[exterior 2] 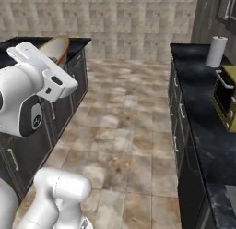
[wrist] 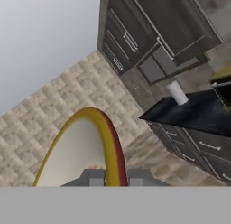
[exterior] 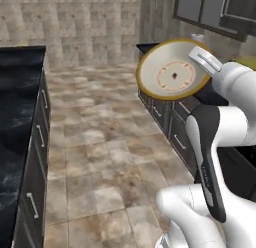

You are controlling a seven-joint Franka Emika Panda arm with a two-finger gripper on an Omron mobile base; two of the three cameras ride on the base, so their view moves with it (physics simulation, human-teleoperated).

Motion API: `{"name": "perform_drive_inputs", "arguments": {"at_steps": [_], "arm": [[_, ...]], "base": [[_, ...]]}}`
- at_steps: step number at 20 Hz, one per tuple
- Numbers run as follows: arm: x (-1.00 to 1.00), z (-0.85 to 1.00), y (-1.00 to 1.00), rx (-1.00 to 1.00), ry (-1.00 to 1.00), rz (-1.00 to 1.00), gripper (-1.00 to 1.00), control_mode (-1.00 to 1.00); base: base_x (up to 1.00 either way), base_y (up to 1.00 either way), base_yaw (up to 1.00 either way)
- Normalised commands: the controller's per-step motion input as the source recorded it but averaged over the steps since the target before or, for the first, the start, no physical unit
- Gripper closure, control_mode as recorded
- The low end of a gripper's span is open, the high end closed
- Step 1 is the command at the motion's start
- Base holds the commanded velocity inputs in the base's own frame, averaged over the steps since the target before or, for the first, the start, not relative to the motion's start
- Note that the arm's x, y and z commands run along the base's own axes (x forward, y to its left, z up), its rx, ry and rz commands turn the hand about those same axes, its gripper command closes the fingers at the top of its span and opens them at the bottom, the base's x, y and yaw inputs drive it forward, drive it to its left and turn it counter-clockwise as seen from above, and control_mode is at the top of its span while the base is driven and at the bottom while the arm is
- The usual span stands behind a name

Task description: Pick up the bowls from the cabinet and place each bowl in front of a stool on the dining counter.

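Clearly my gripper (wrist: 113, 179) is pinching the shallow cream bowl (exterior: 173, 70) by its gold-orange rim, held on edge; fingertips mostly hidden.

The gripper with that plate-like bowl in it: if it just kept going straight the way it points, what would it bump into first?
Probably nothing soon. The gripper, shut on the shallow bowl, points across open floor toward the tiled wall; depth is unclear.

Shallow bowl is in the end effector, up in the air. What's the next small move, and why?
Probably carry it left toward the dining counter before lowering. The end effector is shut on the shallow bowl, held on edge over the floor between the counters, so nothing lies under it to set it on.
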Motion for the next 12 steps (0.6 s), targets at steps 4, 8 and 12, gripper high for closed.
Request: {"name": "perform_drive_inputs", "arguments": {"at_steps": [4,8,12], "arm": [[0.0,0.0,0.0,0.0,0.0,0.0,1.0,1.0],[0.0,0.0,0.0,0.0,0.0,0.0,1.0,1.0],[0.0,0.0,0.0,0.0,0.0,0.0,1.0,1.0]], "base": [[1.0,-0.18,0.13],[1.0,-0.27,0.17],[1.0,-0.37,0.13]]}}
